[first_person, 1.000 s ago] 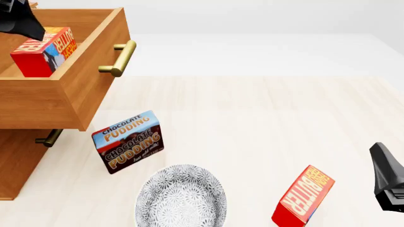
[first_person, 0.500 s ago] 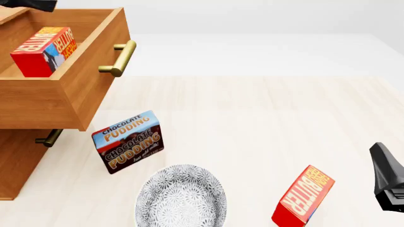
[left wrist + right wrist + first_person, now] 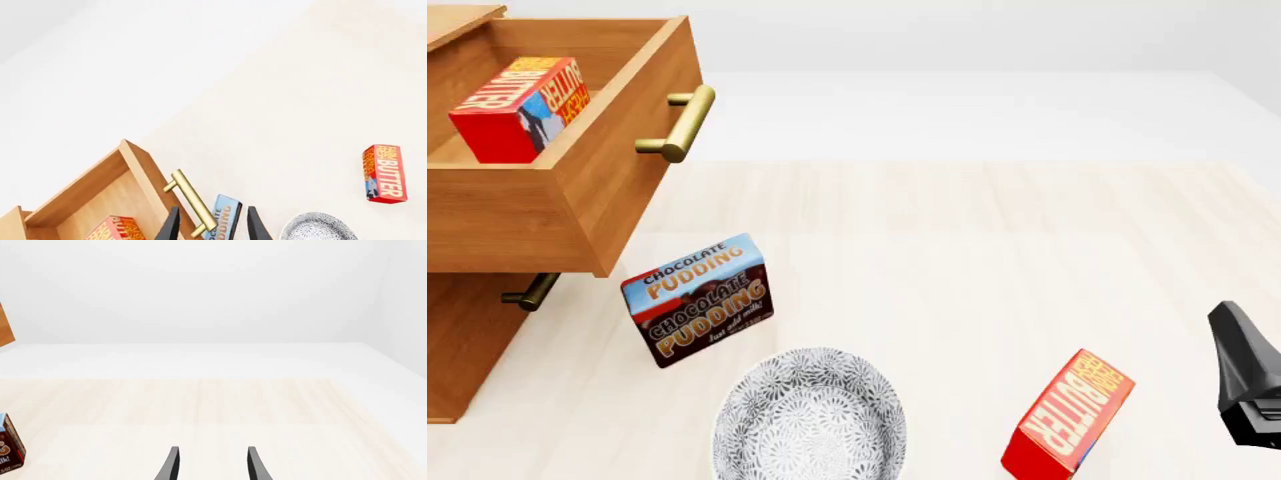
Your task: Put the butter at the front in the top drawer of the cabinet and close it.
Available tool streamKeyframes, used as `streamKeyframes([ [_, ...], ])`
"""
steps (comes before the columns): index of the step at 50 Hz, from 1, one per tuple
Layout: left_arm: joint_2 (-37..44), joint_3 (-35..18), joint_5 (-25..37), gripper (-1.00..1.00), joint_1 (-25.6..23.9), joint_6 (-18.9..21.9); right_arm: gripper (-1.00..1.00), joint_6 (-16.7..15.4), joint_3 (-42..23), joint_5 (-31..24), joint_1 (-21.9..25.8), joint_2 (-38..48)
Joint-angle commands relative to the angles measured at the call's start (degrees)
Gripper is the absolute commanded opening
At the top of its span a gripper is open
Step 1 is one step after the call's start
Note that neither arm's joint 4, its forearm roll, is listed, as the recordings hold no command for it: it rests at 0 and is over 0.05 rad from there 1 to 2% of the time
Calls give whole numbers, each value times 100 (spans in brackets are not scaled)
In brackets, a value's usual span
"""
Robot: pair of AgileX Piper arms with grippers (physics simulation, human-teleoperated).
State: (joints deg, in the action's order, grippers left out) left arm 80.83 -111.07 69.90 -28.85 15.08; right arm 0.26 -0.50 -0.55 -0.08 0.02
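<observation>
The butter (image 3: 518, 108), a red carton with an orange lettered face and a blue patch, lies inside the pulled-out top drawer (image 3: 627, 170) of the cabinet (image 3: 461, 350). Its corner also shows in the left wrist view as the butter (image 3: 117, 230) on the drawer floor. My left gripper (image 3: 213, 227) is out of the front view. It hangs open and empty high above the drawer's brass handle (image 3: 193, 202). My right gripper (image 3: 213, 465) is open with nothing between its fingers, low at the table's right side, far from the cabinet.
A chocolate pudding box (image 3: 698, 298) stands in front of the cabinet by the lower drawer's handle (image 3: 530, 291). A patterned bowl (image 3: 810, 415) sits near the front edge. A second butter carton (image 3: 1068, 415) stands beside my right arm (image 3: 1244, 385).
My left gripper has risen from just above the drawer and left the front view. The butter stays where it lay in the drawer. The right arm has not moved.
</observation>
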Motion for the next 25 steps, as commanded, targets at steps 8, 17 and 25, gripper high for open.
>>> streamKeyframes([
  [8, 1123, -1323, 0, 100, -1103, -1054, 100, -7, 7, 8, 2, 1],
  [17, 1355, -1638, -1, 100, -1105, -1341, 100, -6, 7, 9, 2, 1],
  [25, 1755, -2031, -2, 100, -1211, -1662, 100, -6, 7, 9, 1, 1],
])
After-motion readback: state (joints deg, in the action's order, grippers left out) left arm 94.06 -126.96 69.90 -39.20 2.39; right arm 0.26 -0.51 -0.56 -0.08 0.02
